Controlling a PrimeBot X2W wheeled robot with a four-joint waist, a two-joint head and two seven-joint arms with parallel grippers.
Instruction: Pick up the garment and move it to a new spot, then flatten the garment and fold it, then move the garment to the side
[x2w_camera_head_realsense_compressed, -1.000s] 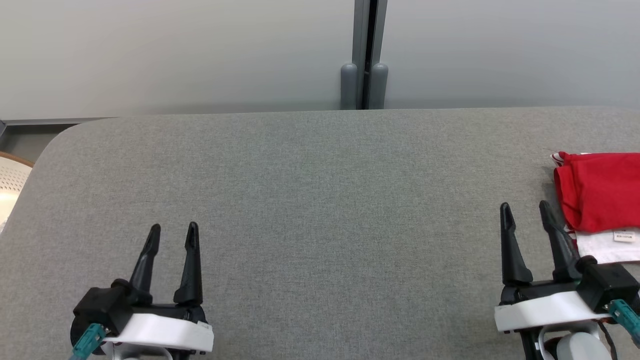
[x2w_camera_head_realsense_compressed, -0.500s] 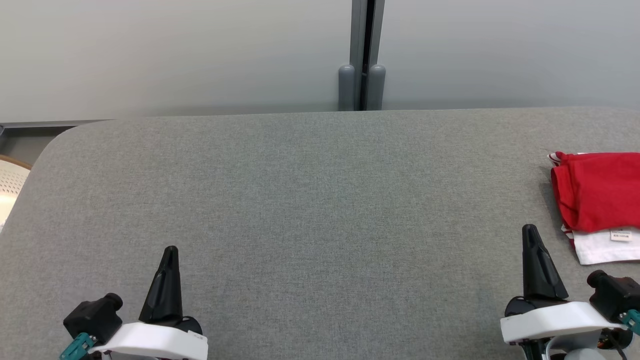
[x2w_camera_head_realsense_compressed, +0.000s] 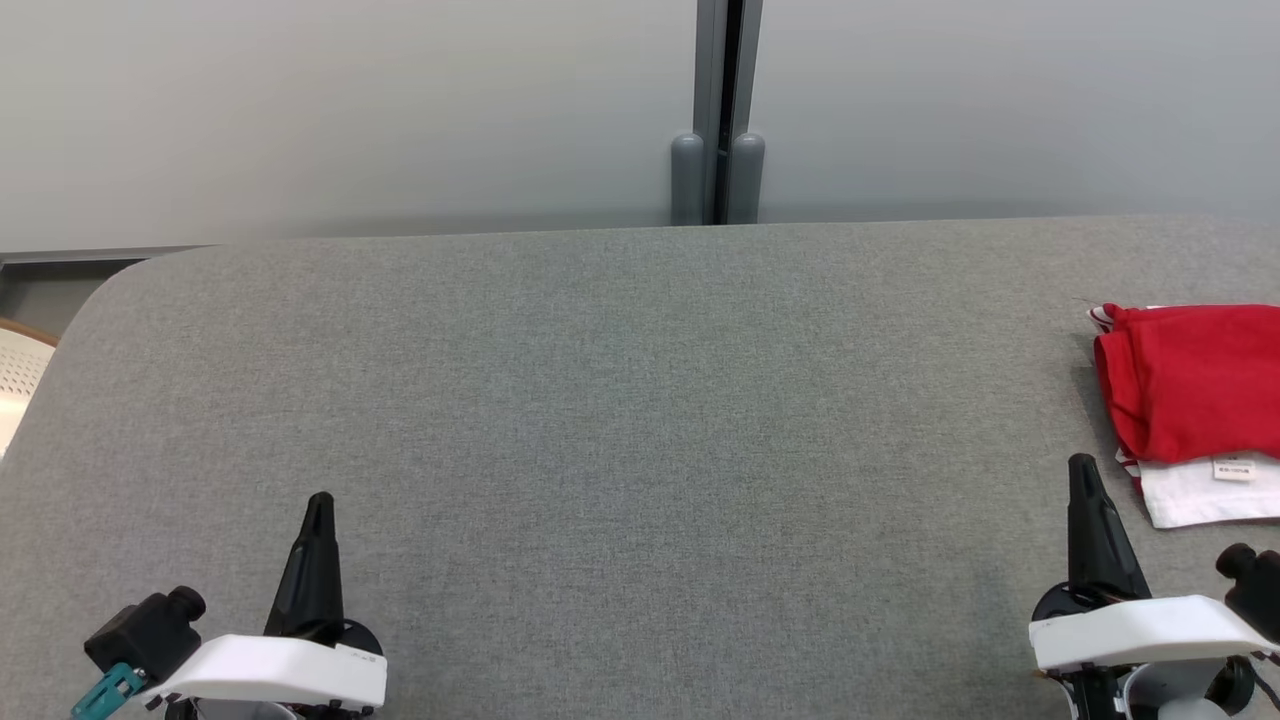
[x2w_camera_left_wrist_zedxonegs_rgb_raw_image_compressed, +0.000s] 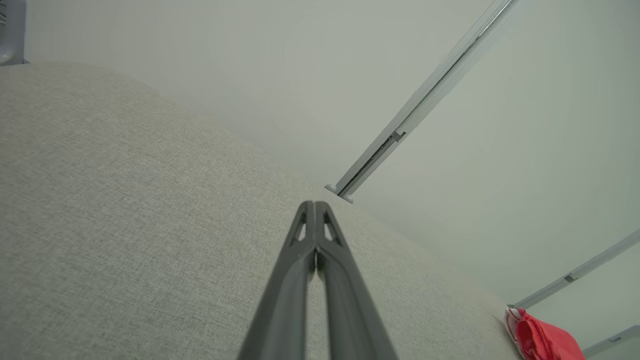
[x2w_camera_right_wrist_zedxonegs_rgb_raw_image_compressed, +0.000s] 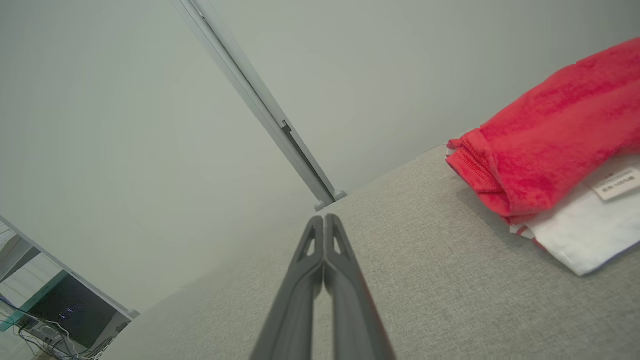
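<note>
Garment (x2w_camera_head_realsense_compressed: 1190, 385) lies folded at the right edge of the table (x2w_camera_head_realsense_compressed: 600, 400) — the move aside looks done — while left gripper (x2w_camera_head_realsense_compressed: 318, 515) and right gripper (x2w_camera_head_realsense_compressed: 1085, 485), fingers pressed together and empty, likely need only retreat.

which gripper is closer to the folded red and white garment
The right gripper, shut at the head view's lower right: the garment lies just past its tip, while the left gripper sits far across the grey surface.

Garment (x2w_camera_head_realsense_compressed: 1190, 385) red over white, red stripes; table (x2w_camera_head_realsense_compressed: 620, 400) grey; wall (x2w_camera_head_realsense_compressed: 350, 110) pale grey.
</note>
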